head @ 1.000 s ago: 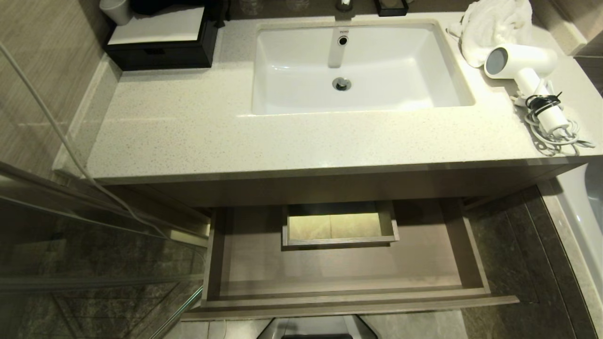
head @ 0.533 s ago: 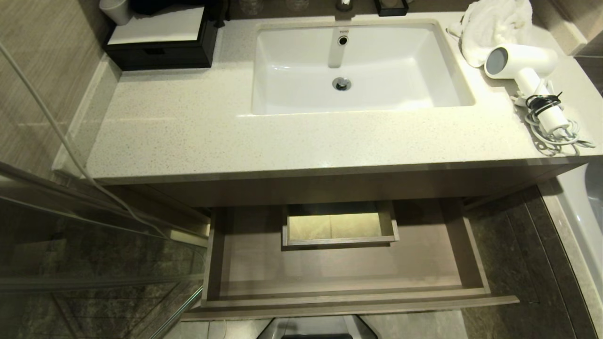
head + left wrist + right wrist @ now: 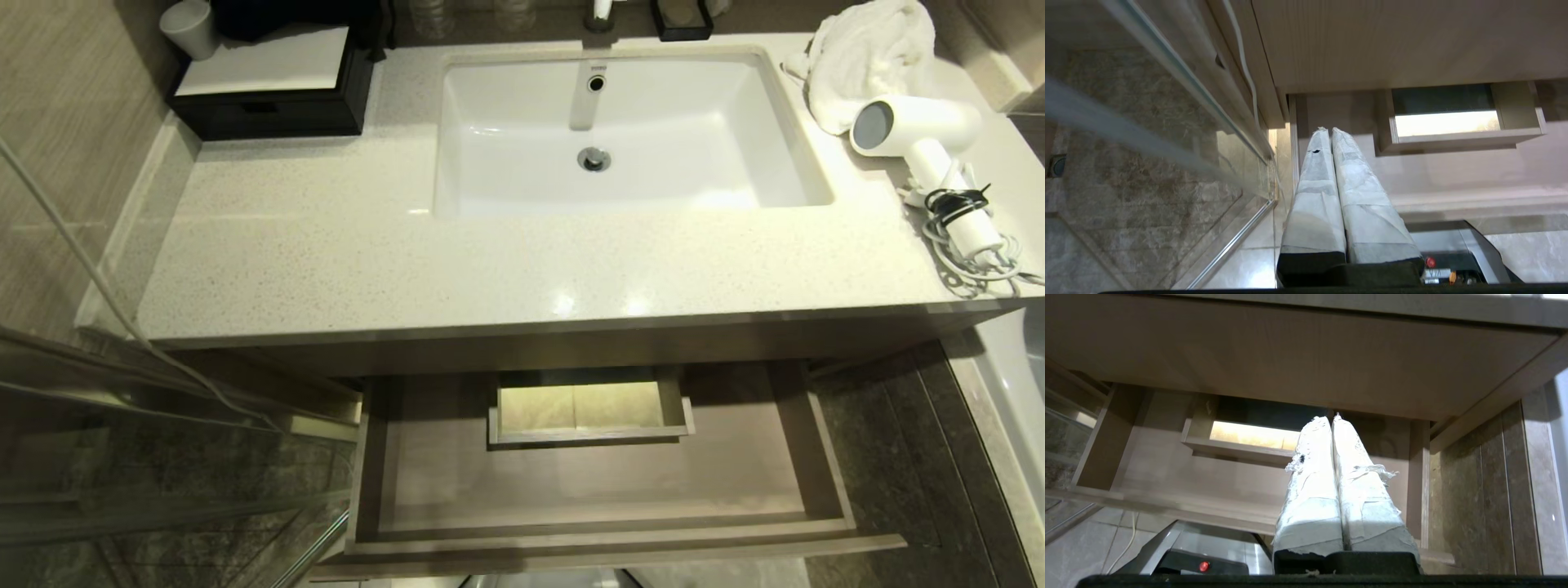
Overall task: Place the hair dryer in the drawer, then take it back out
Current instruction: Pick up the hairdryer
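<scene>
Lying on the counter [image 3: 326,261], hair dryer [image 3: 918,131], drawer [image 3: 604,539] open below

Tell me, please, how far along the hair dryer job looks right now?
Done: the drawer stands pulled open and empty. In hand: nothing; the left tool and right tool are shut, low by the drawer. Left: the hair dryer lies on the counter, untouched, so both moves remain.

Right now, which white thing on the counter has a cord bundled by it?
The hair dryer at the counter's right end; the towel behind it has none.
</scene>
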